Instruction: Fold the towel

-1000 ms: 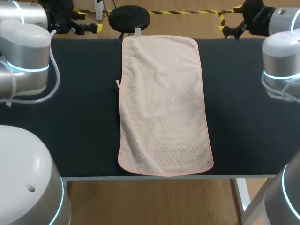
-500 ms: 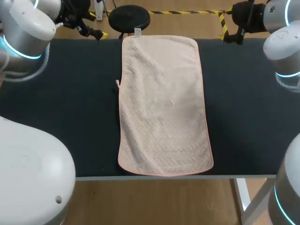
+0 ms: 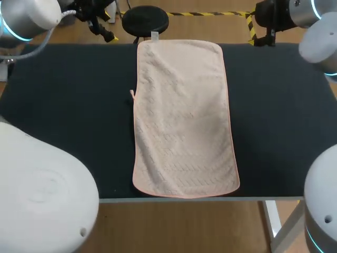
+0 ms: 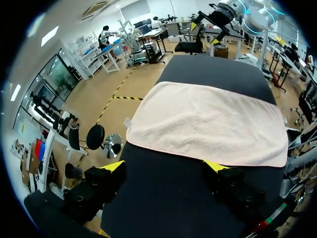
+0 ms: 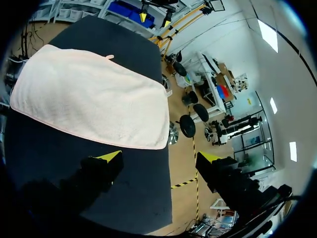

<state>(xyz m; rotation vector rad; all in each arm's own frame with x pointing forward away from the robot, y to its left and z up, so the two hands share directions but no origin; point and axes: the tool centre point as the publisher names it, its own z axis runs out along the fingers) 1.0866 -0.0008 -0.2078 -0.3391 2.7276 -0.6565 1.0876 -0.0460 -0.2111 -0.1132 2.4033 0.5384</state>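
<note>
A pale pink towel (image 3: 181, 116) lies flat and unfolded down the middle of the black table (image 3: 68, 105), its long sides running from the far edge to the front edge. My left gripper (image 3: 105, 30) hangs open over the far left corner, left of the towel's far hem. My right gripper (image 3: 259, 32) is open at the far right corner. In the left wrist view the open gripper (image 4: 165, 166) faces the towel (image 4: 208, 121) from its side, holding nothing. The right wrist view shows the same: an open gripper (image 5: 159, 157), with the towel (image 5: 89, 99) ahead of it.
A small white tag (image 3: 155, 36) sticks out of the towel's far hem, and a thin loop (image 3: 131, 94) pokes from its left edge. The towel's near hem lies almost at the table's front edge. Bare black tabletop (image 3: 279, 116) stretches on both sides.
Both grippers have turned but stayed near the table's far corners. The towel has not moved.
</note>
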